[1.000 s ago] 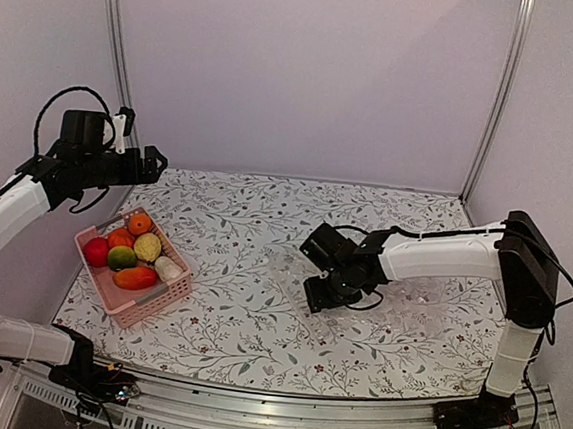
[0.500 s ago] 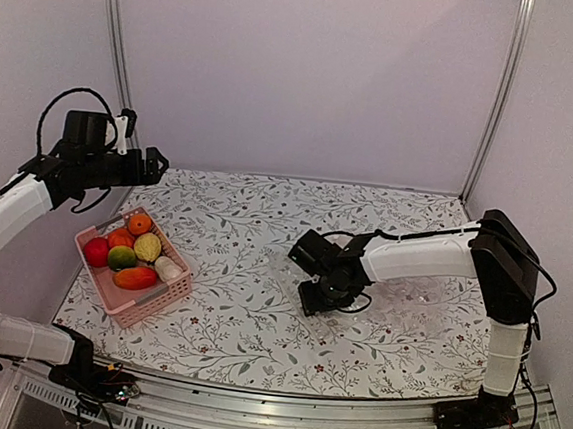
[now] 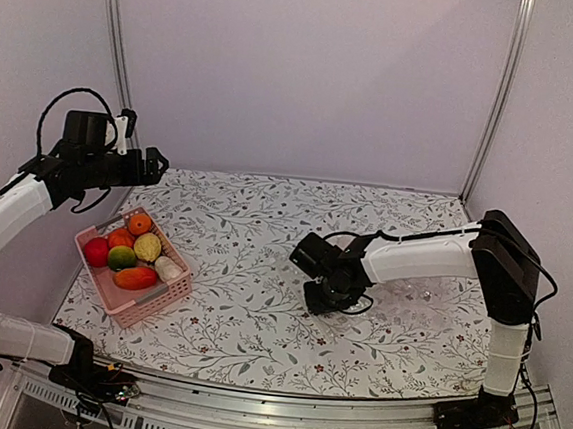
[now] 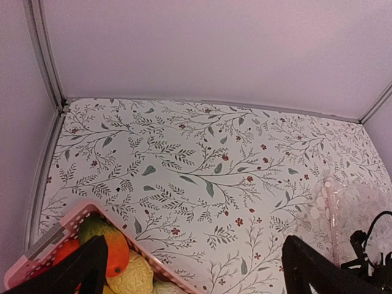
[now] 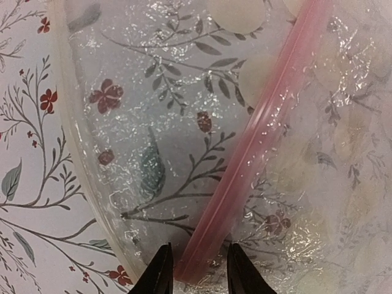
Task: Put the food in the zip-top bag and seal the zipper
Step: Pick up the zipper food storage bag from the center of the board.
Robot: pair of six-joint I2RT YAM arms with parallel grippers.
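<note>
The food [image 3: 131,253], several toy fruits and vegetables, lies in a pink basket [image 3: 153,306] at the left; it also shows in the left wrist view [image 4: 119,260]. The zip-top bag [image 5: 135,116] lies flat on the right half of the table [image 4: 358,202]. Its zipper [image 5: 263,122] is a pinkish strip. My right gripper [image 5: 201,271] is low on the bag [image 3: 321,296]; its fingertips stand close together with the zipper's end between them, not yet gripped. My left gripper [image 3: 152,166] is raised above the basket, open and empty [image 4: 190,269].
The floral table cloth [image 3: 246,221] runs to lilac walls at the back and sides. Metal posts [image 3: 114,59] stand in the back corners. The basket rim [image 4: 55,236] sits near the table's left edge.
My right gripper shifted a little left along the table, then slightly back right, staying low over the bag. The left arm and the basket have not moved.
</note>
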